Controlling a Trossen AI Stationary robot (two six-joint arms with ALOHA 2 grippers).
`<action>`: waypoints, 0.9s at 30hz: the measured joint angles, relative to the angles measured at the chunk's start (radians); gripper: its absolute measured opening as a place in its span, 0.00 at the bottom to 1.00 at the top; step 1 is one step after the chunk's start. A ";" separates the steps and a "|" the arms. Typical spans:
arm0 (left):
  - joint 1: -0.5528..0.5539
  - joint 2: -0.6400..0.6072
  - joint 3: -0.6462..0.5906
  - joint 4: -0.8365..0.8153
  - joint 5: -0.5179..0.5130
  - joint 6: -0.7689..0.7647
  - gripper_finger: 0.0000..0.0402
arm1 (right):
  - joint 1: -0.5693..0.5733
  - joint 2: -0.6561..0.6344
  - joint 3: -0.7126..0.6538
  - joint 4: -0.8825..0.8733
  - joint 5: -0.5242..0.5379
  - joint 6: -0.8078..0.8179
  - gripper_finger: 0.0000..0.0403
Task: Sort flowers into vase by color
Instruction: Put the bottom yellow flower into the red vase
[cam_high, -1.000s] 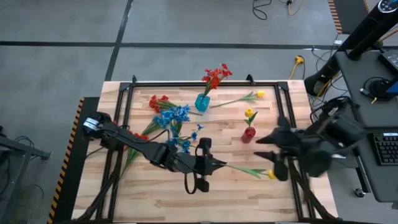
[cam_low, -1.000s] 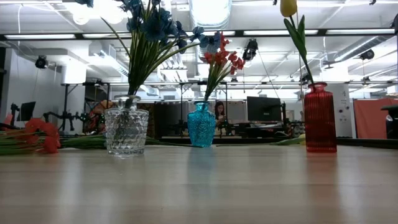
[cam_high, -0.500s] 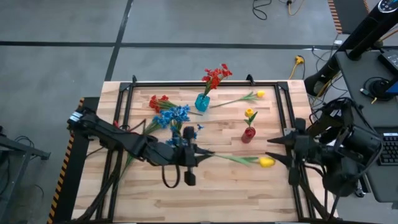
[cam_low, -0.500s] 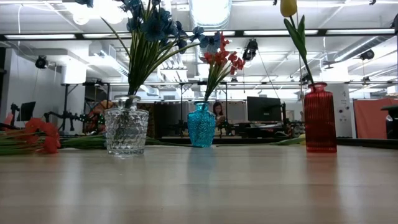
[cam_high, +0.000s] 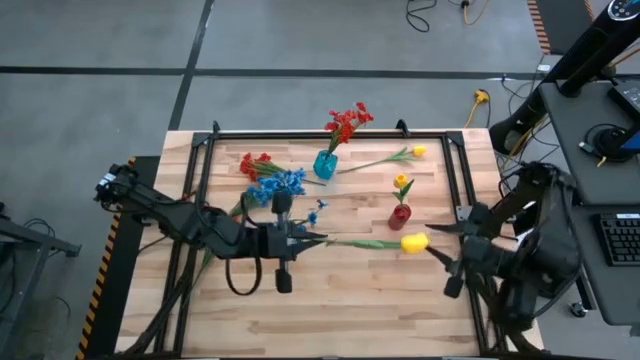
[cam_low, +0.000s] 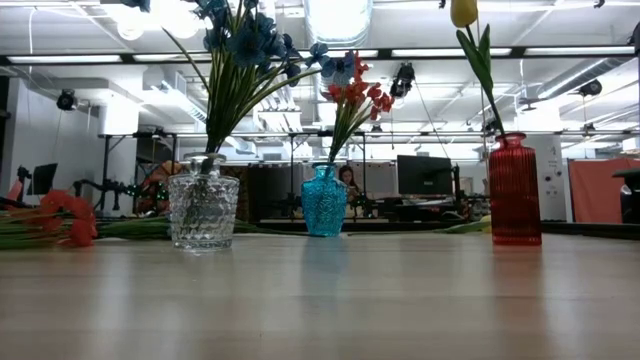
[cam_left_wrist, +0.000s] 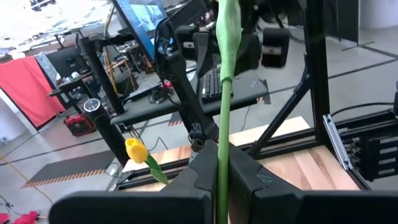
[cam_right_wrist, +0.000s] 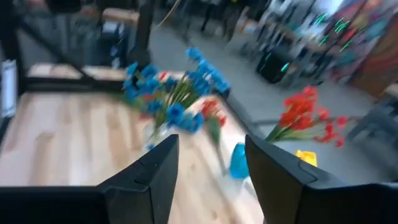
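One yellow tulip (cam_high: 413, 242) rides clamped in the left end effector (cam_high: 300, 239); next, toward the red vase (cam_high: 400, 215) at 3 o'clock; right end effector (cam_high: 436, 241) apart.

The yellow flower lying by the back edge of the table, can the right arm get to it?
Probably yes. The right gripper, fingers open and empty, sits at the table's right side. The loose yellow flower lies flat behind the red vase, so going around the vase's right side looks clear.

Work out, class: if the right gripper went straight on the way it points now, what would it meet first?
Probably the yellow flower held by the left gripper: the open right gripper points at its head from close by, though their heights are hard to compare.
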 joint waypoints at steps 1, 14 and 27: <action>0.000 0.007 0.000 0.005 0.000 0.003 0.00 | 0.000 0.003 -0.037 0.018 0.039 0.014 0.46; 0.041 0.132 -0.006 0.175 0.005 0.036 0.00 | -0.006 0.057 -0.356 0.319 0.290 0.191 0.60; 0.075 0.259 -0.013 0.329 0.018 0.022 0.00 | -0.043 0.133 -0.255 0.480 0.290 0.021 0.58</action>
